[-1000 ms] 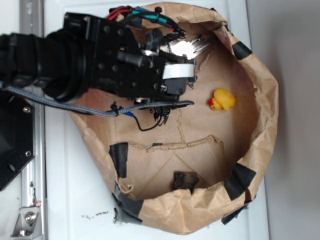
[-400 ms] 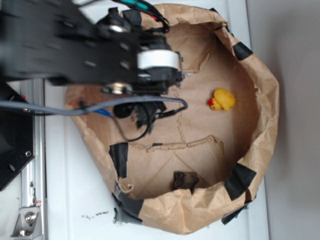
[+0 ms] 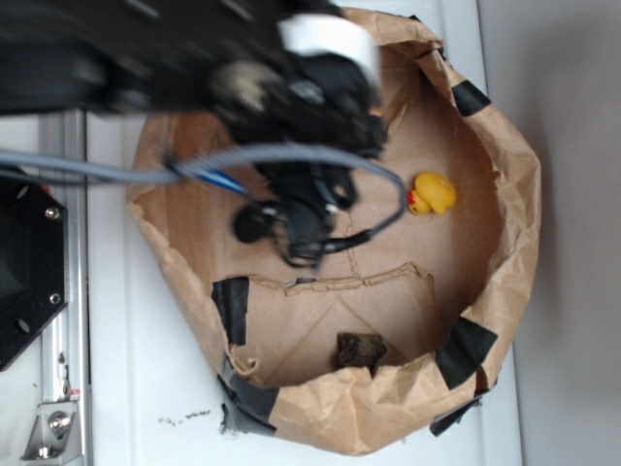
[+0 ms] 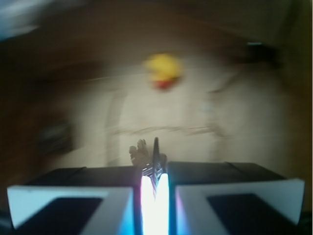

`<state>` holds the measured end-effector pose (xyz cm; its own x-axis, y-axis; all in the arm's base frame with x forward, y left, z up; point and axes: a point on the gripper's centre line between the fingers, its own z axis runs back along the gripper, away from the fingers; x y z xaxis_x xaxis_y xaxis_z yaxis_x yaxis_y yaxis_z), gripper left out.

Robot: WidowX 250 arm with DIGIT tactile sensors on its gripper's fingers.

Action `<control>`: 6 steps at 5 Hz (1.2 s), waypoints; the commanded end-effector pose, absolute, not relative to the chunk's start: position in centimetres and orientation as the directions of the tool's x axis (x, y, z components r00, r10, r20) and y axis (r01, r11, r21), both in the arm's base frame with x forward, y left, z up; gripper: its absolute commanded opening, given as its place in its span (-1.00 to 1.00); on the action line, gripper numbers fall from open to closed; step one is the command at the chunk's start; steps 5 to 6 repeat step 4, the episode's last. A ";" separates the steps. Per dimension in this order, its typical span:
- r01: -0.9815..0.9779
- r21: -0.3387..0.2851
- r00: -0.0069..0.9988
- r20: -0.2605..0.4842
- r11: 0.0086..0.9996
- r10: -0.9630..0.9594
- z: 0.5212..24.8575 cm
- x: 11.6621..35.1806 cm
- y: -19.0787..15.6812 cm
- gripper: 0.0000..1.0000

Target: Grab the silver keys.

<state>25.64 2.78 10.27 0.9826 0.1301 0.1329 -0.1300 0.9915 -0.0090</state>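
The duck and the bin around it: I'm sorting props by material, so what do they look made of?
The yellow duck looks like smooth rubber or soft plastic, with an even glossy colour. The bin is crumpled brown paper, its creased walls patched with black tape.

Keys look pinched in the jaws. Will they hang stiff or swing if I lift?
Likely swing: the silver keys look like loose pieces poking past the gripper, pinched by a thin edge. Shiny metal may slip, so lift gently. Blur hides grip depth.
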 end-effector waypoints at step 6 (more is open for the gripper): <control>-0.042 -0.073 0.982 0.180 0.996 0.054 11.6 26.2 1.7 -1.00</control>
